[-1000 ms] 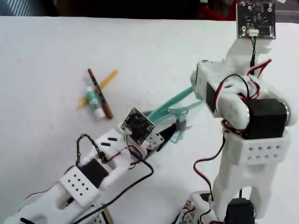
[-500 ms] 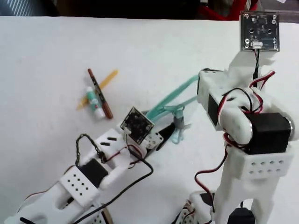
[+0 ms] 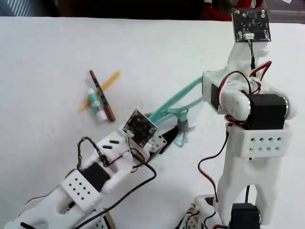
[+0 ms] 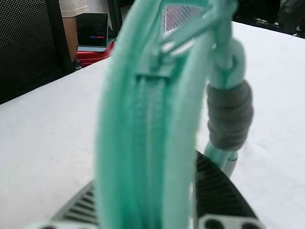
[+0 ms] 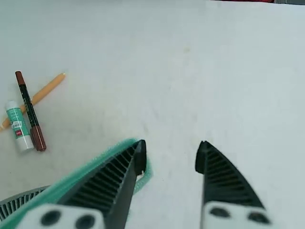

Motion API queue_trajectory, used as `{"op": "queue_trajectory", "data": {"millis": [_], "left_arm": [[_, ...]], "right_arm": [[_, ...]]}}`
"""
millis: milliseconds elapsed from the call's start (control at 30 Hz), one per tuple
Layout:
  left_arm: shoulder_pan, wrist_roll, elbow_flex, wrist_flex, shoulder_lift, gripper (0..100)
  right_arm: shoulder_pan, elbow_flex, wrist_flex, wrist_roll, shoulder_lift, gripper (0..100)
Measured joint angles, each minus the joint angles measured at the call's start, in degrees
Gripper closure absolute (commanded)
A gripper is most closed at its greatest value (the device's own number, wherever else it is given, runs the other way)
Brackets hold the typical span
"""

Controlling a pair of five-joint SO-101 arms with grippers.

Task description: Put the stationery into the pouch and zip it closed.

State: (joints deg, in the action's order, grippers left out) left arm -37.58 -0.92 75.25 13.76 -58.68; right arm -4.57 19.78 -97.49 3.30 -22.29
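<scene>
- Left pincer (image 3: 167, 138) was pinching the teal pouch (image 4: 143, 119) near its zip pull (image 4: 230, 114).
- Beyond it, the right pincer (image 5: 170, 150) stood spread, one finger against the pouch's far edge; that end had risen and the mouth gaped wider.
- Well apart from both, pen (image 3: 101, 95), glue stick (image 3: 96, 105) and pencil (image 3: 108, 82) lay unpacked, so loading looked next.

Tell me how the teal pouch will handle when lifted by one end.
Probably floppy: the pouch looks like soft fabric squeezed flat in the left gripper. Likely light: the stationery lies outside it. Its zip pull may swing.
</scene>
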Motion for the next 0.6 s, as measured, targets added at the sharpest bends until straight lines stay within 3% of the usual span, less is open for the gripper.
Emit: {"op": "queue_trajectory", "data": {"millis": [400,600], "left_arm": [[0.0,0.0,0.0,0.0,0.0,82],[0.0,0.0,0.0,0.0,0.0,82]], "right_arm": [[-0.97,-0.53,0.0,0.35,0.88,84.5],[-1.41,-3.43,0.0,0.35,0.88,97.8]]}}
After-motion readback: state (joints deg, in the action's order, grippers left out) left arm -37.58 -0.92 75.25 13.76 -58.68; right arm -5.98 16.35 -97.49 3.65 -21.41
